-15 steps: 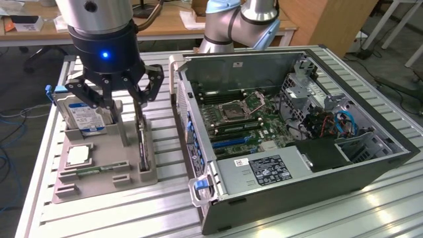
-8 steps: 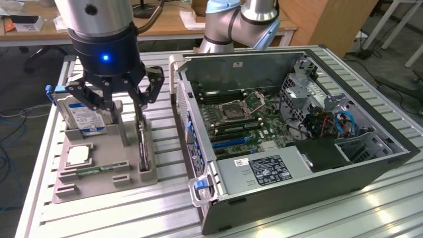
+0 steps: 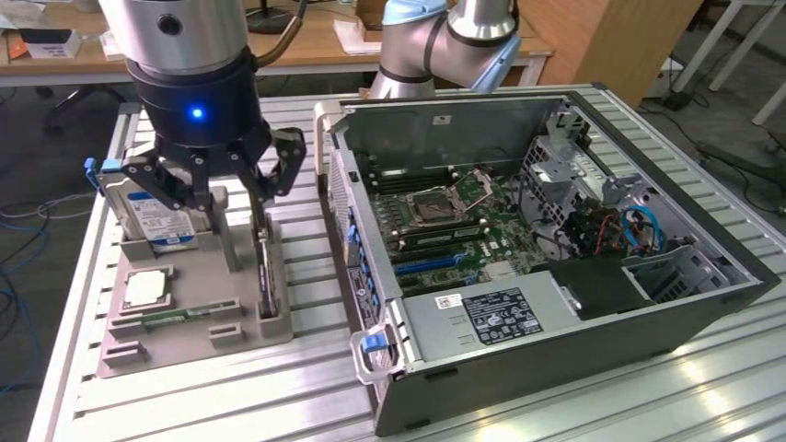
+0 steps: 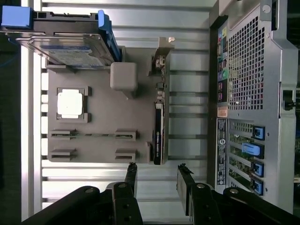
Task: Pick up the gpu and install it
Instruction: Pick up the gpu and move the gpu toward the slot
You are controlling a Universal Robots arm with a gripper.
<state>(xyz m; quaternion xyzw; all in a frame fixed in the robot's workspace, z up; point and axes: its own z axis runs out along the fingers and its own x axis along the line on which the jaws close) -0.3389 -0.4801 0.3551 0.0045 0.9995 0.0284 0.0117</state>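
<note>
Gripper point(image 4: 157, 167) open, jaws spread, hanging over the gpu point(image 4: 158, 123). The gpu stands on edge in a slot on the tray point(image 4: 93, 126) side nearest the case point(image 4: 281, 93). Recommended: centre the jaws astride the card's thin edge, descend straight, keep the card upright.

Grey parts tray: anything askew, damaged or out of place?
Nothing stands out. The thin flat gpu card stands on edge in its slot, the silver blue-labelled hard drive sits in its cradle, and the square silver CPU chip lies flat in its recess.
</note>
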